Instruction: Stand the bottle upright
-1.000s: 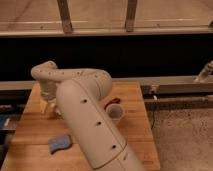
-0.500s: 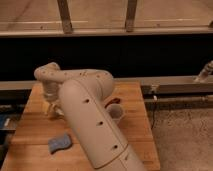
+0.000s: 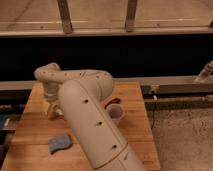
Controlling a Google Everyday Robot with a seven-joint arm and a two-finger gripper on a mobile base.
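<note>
My cream-coloured arm fills the middle of the camera view and reaches back over the wooden table (image 3: 135, 135). My gripper (image 3: 52, 108) hangs down from the wrist at the table's left side, low over the wood. I cannot make out the bottle; it is either hidden by the arm and gripper or out of view. A translucent plastic cup (image 3: 116, 114) stands upright just right of the arm. A flat dark bar with red (image 3: 111, 101) lies just behind the cup.
A blue cloth or sponge (image 3: 60, 143) lies near the table's front left. A dark rail and a glass wall run behind the table. Grey floor lies to the right of the table's edge.
The wrist and gripper have shifted slightly lower and to the right over the table's left side. The cup, bar and blue cloth have not moved.
</note>
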